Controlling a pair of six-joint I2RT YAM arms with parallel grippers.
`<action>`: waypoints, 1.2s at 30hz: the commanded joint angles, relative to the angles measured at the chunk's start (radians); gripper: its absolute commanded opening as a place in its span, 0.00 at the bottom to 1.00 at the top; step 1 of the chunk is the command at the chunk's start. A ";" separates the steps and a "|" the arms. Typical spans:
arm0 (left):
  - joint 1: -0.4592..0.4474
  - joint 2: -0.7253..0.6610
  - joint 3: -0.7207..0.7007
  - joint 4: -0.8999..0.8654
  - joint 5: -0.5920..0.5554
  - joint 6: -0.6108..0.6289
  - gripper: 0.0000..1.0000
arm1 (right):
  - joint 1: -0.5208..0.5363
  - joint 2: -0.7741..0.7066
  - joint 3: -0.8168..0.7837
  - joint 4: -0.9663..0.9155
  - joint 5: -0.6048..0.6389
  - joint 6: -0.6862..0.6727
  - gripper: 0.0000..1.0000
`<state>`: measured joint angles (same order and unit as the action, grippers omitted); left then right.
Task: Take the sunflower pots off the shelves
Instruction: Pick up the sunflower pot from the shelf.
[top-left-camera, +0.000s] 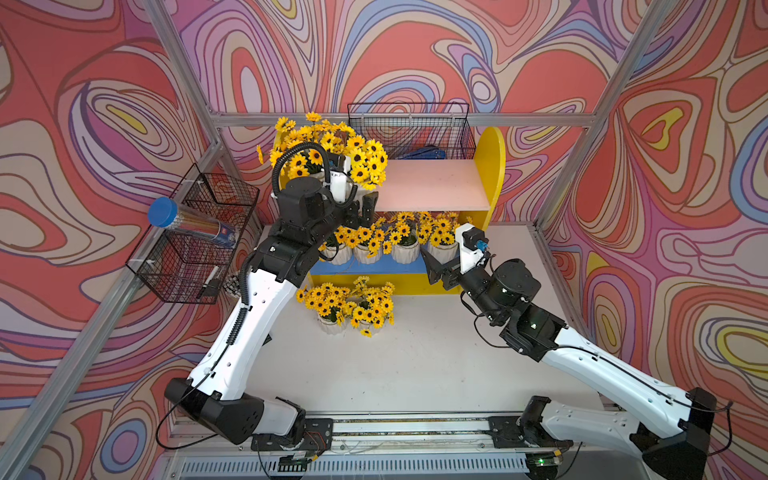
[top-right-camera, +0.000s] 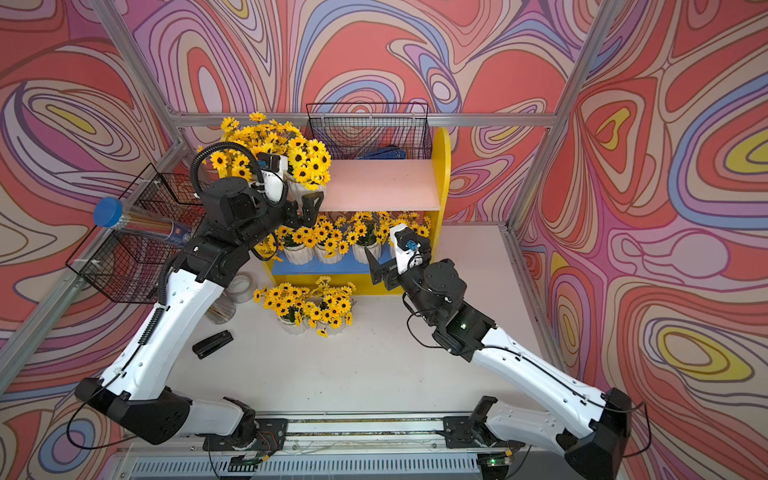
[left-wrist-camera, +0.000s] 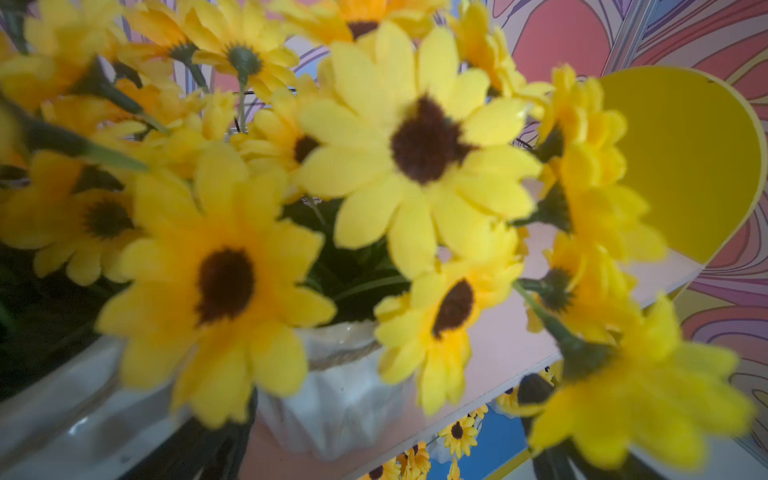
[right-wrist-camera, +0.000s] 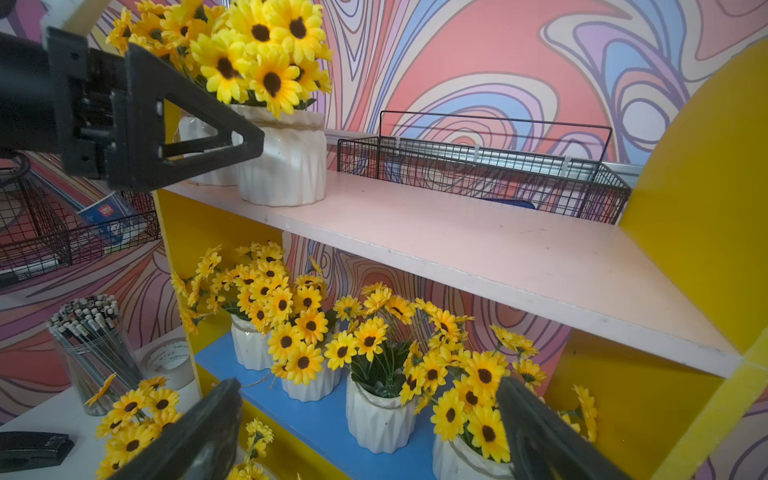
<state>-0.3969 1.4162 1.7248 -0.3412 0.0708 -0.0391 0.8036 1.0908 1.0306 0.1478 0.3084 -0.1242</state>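
Shelves (top-left-camera: 492, 166) are set at 12 o'clock on the table (top-left-camera: 415, 357).

Upper board (top-left-camera: 432, 185): two pots are crowded at its 9 o'clock end. In both top views they are buried under blooms and the left wrist. Only in the right wrist view are they told apart: front pot (right-wrist-camera: 286, 166) and rear pot (right-wrist-camera: 212, 176), both upright on the board.

Lower board (top-left-camera: 374, 268): four pots (right-wrist-camera: 376, 419) are lined up in a row.

Table: two more pots (top-left-camera: 332, 324) are stood side by side just before the shelves, at their 6 o'clock.

Left gripper (top-left-camera: 362, 210): held at the upper board's 9 o'clock end, before the front pot, jaws spread. In the blurred left wrist view the front pot is seen between the fingers (left-wrist-camera: 199, 449). A strip of board is seen between the pot and one finger. Contact at the other finger cannot be told.

Right gripper (top-left-camera: 435, 269): held just before the lower board's 3 o'clock end, jaws spread wide, apart from the pots.

A stapler (top-right-camera: 212, 344) is shown in a top view at 8 o'clock on the table, and again in the right wrist view. A pencil jar (right-wrist-camera: 93, 353) and tape roll (right-wrist-camera: 170, 357), at 9 o'clock of the shelves, are plain only in the right wrist view. In the top views they are largely covered by the left arm.
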 joint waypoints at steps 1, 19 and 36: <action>0.011 0.029 0.026 0.032 0.010 -0.012 1.00 | -0.003 0.000 -0.010 -0.004 -0.004 0.010 0.98; 0.025 0.075 -0.010 0.208 -0.047 -0.083 1.00 | -0.002 0.001 -0.004 -0.001 -0.026 0.000 0.98; -0.004 0.145 0.045 0.223 -0.110 -0.016 1.00 | -0.003 0.006 -0.026 0.011 -0.031 -0.010 0.98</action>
<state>-0.3882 1.5475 1.7367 -0.1524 -0.0078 -0.0875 0.8032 1.0920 1.0252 0.1490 0.2897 -0.1299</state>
